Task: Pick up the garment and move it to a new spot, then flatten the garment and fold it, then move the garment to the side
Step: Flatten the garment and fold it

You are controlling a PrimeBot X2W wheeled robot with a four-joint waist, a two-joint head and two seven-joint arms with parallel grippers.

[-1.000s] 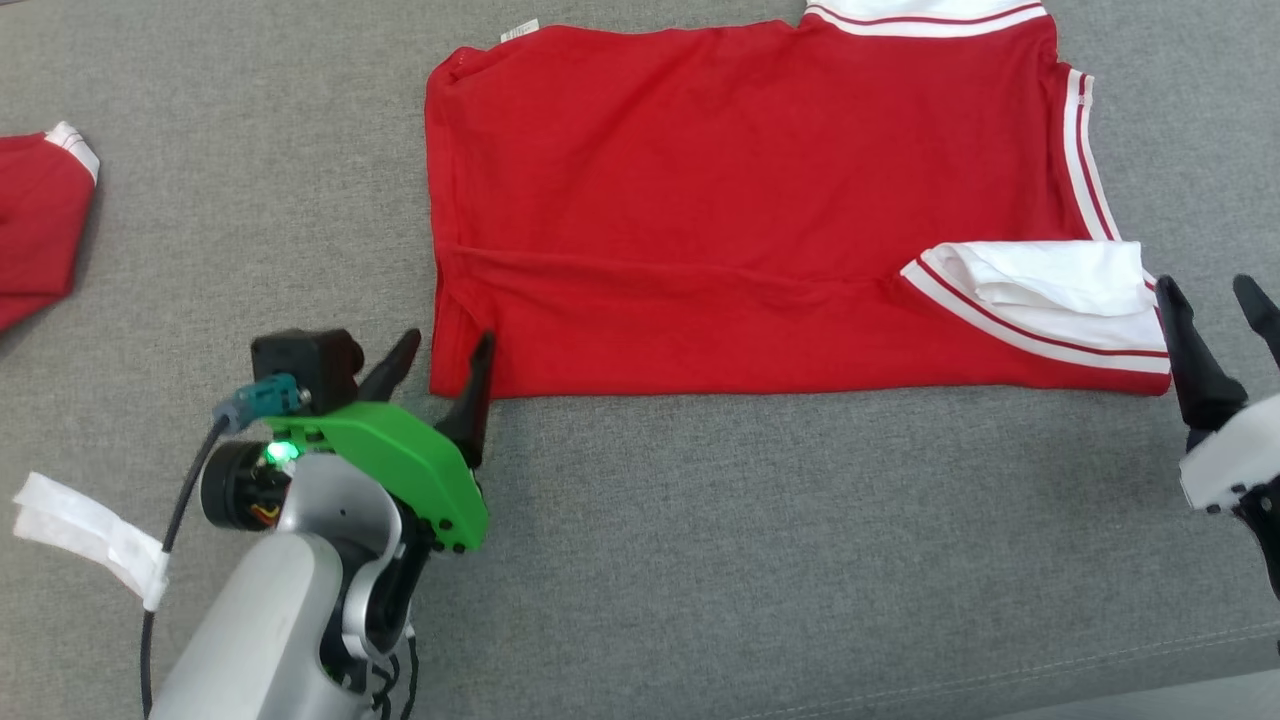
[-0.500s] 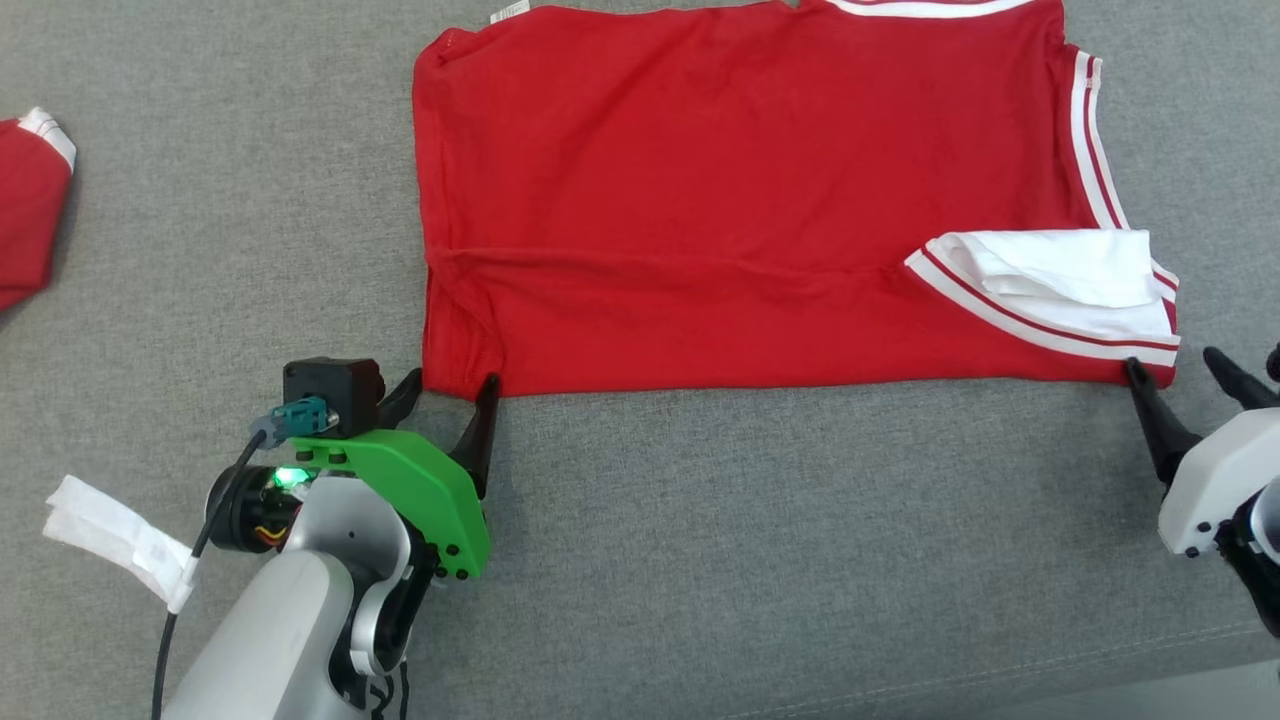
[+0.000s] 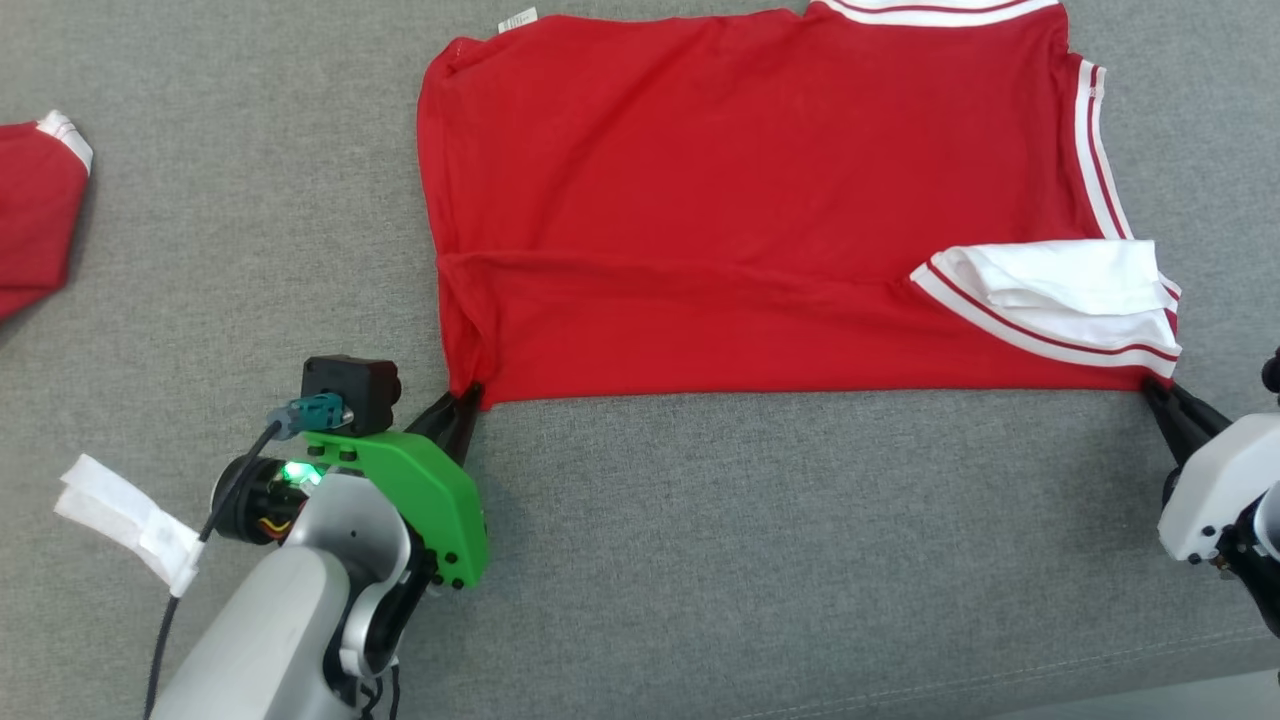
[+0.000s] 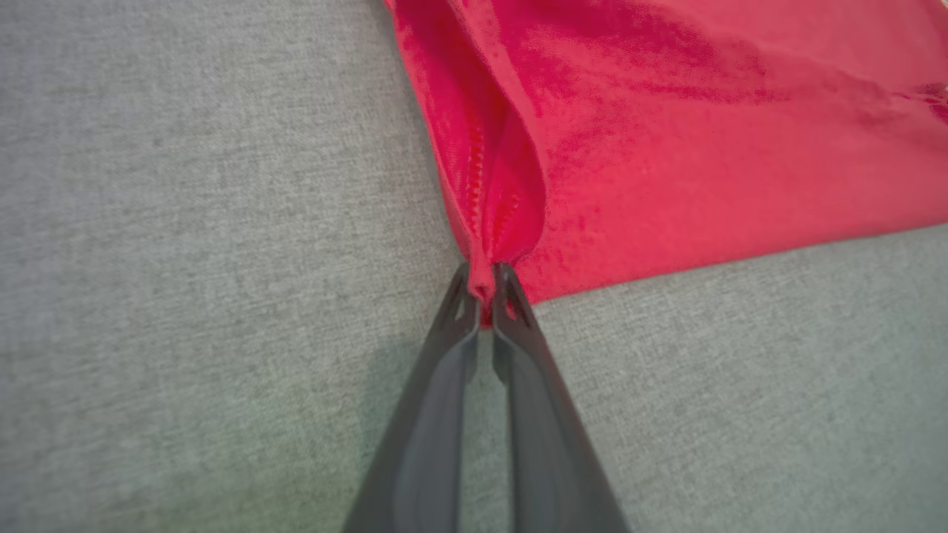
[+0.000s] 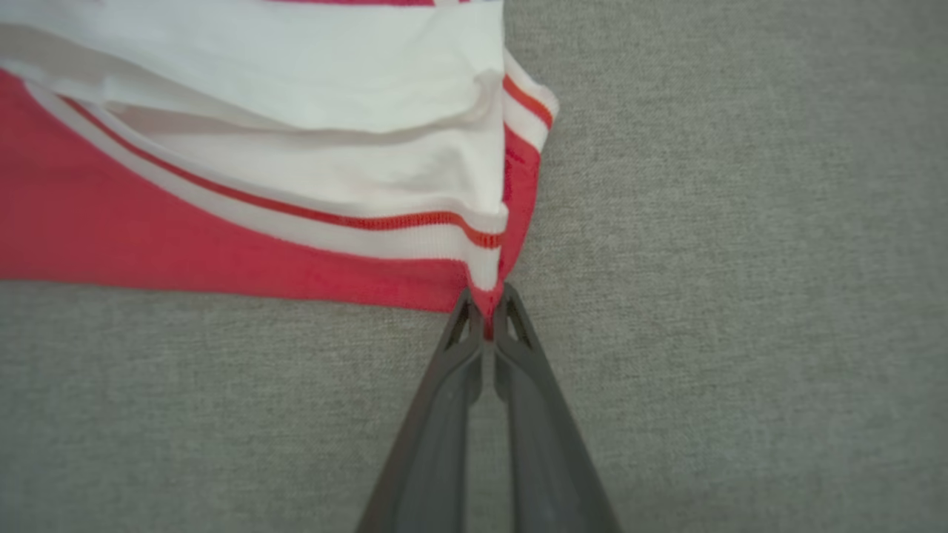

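A second ago both of my end effectors had their fingers wide apart, next to the near corners of the garment [image 3: 740, 200]. Now both are pressed together on the cloth. The left end effector [image 3: 462, 400] pinches the near left corner, at about 7 o'clock in the head view. That corner was flat before. Now it is bunched up into a little fold between the fingertips. The right end effector [image 3: 1160, 392] pinches the near right corner, at about 4 o'clock, right where the red edge meets the white band.

The garment is a red shirt with white stripes on its trim. It lies spread out on the grey fabric surface [image 3: 800, 550], from the middle of the head view up to 12 o'clock. A long crease runs across it from side to side. A white part [image 3: 1060, 280] is folded over on top at 3 o'clock. A small white label [image 3: 517, 20] sticks out at 11 o'clock.

A second red cloth [image 3: 35, 220] lies well apart at 9 o'clock. A white strip [image 3: 120, 520] lies at 8 o'clock.
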